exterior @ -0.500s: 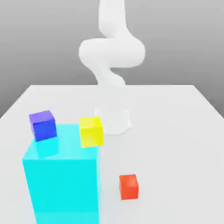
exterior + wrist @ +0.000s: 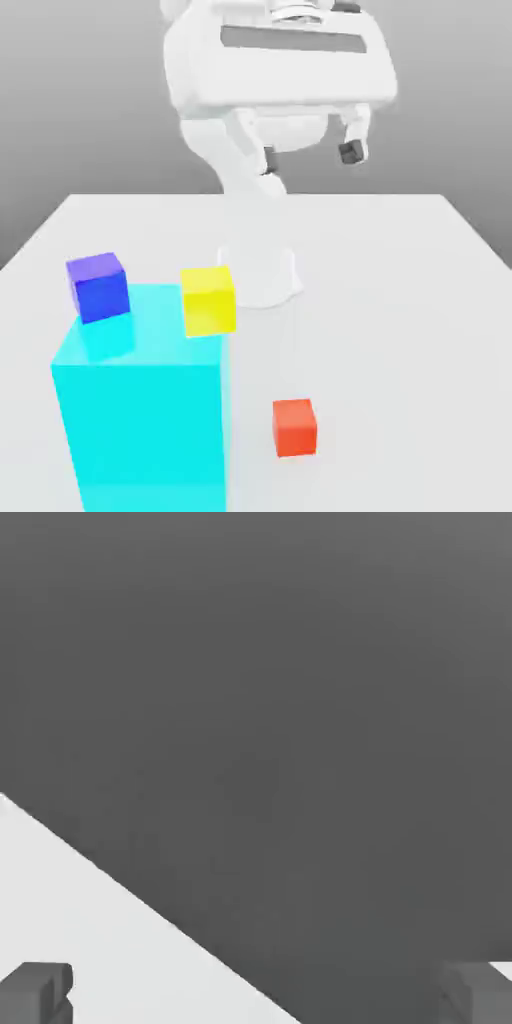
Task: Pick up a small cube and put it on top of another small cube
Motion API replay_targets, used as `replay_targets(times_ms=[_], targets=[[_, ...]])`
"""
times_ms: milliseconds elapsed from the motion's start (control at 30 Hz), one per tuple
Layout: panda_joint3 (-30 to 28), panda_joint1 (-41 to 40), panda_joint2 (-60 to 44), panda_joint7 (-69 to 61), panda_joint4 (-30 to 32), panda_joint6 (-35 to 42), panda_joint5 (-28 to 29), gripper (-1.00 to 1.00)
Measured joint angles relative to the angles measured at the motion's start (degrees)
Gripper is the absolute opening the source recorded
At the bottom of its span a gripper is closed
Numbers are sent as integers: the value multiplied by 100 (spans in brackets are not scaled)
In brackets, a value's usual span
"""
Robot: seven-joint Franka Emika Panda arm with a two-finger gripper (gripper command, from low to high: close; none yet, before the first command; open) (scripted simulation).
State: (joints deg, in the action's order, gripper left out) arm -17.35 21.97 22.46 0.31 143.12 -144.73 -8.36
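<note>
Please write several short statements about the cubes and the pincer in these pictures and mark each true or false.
1. The red cube sits on the table, apart from the other blocks. True.
2. The pincer is shut on the red cube. False: it is open, empty and high above the table.
3. The blue cube with a purple top is to the exterior view's left of the yellow cube. True.
4. The red cube is stacked on the blue cube. False: that step is not yet done.
5. The cyan block is the largest block. True.
</note>
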Motion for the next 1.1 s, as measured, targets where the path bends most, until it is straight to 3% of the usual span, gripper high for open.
replay_targets(times_ms=[433,767,1100], targets=[[-473,867,-1717,-3312,829,-946,-566,0],[-501,936,-2762,-4879,1424,-1772,101,0],[597,113,-3899,-5850,1186,-2637,-1066,0]])
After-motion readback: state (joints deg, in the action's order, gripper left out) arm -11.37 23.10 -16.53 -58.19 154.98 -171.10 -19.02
